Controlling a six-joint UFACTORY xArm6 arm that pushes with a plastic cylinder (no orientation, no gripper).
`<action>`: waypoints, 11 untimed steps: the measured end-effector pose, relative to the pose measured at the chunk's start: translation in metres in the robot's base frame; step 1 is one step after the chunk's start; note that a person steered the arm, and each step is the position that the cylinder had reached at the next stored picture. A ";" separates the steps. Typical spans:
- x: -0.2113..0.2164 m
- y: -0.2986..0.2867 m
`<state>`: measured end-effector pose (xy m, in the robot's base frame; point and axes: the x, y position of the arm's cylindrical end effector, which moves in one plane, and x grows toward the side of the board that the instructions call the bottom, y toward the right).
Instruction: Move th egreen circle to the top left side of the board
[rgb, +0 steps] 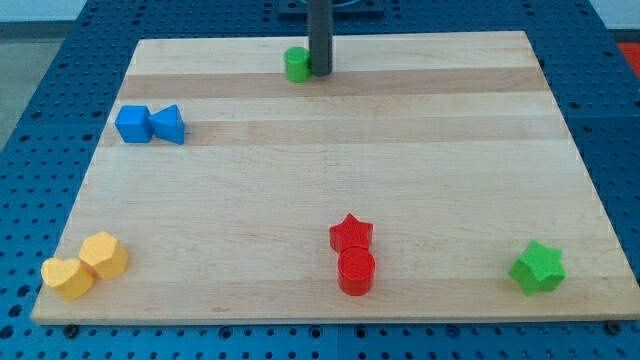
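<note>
The green circle (297, 64) is a short green cylinder near the top edge of the wooden board (400, 150), a little left of the middle. My tip (320, 72) stands right next to it on its right side, touching or almost touching it. The dark rod rises straight up out of the view's top.
A blue cube (133, 124) and a blue triangle-like block (168, 124) sit together at the left. Two yellow blocks (85, 265) lie at the bottom left. A red star (351, 233) and a red cylinder (356, 271) sit at the bottom middle. A green star (538, 268) is at the bottom right.
</note>
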<state>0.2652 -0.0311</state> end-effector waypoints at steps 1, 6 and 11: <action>0.003 -0.028; -0.026 -0.101; -0.040 -0.188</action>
